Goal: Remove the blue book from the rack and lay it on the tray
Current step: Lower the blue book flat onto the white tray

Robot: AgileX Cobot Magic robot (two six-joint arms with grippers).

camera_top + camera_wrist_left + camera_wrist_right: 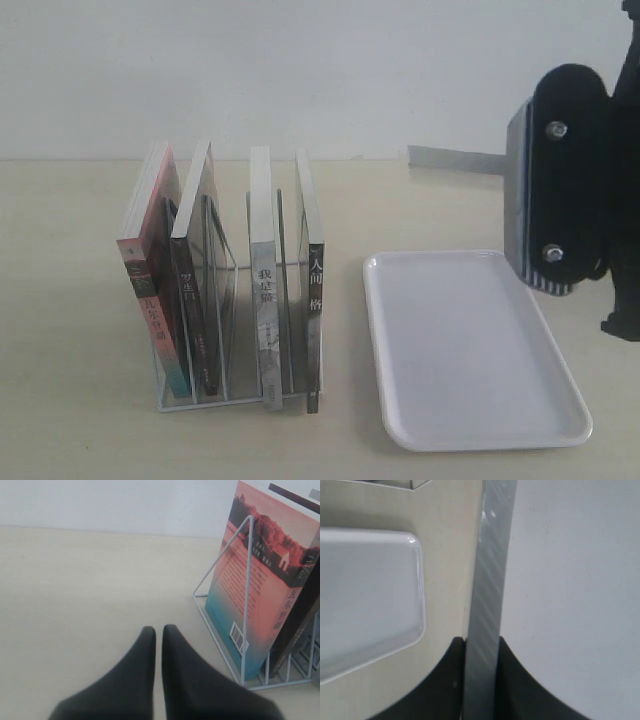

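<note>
1. The right gripper (480, 642) has its 2 black fingers (445, 690) clamped on a thin grey-blue edge. I take this for the blue book (489, 580). The cover is hidden, so that is a judgement, backed by the rack showing no blue spine.
2. In the exterior view the book hangs on edge in the air, at about 1 o'clock of the tray (460, 350). It touches nothing but the fingers.
3. The step in hand, as I judge it, is carrying the book over the tray and laying it down.
   - Bring it toward 7 o'clock until it stands over the tray's middle.
   - Roll the wrist so a cover faces down.
   - Lower it until the book rests flat inside the rim, and only then part the fingers.
   - Letting go while it is on edge risks it toppling across the rim.
4. The left gripper (158, 630) is closed on nothing, tips together, over the table (75, 580) near the rack's (230, 403) outer end.
5. The tray has nothing in it.
6. The rack, at 9 o'clock of the tray, holds 4 upright books.
   - A pink-and-teal book (150, 290) and a dark-brown-spined book (190, 290) stand in it.
   - A grey-spined book (264, 290) follows, and a black-spined book (315, 300) stands nearest the tray.
   - At least 1 slot, between the 2nd and 3rd books, stands free.
</note>
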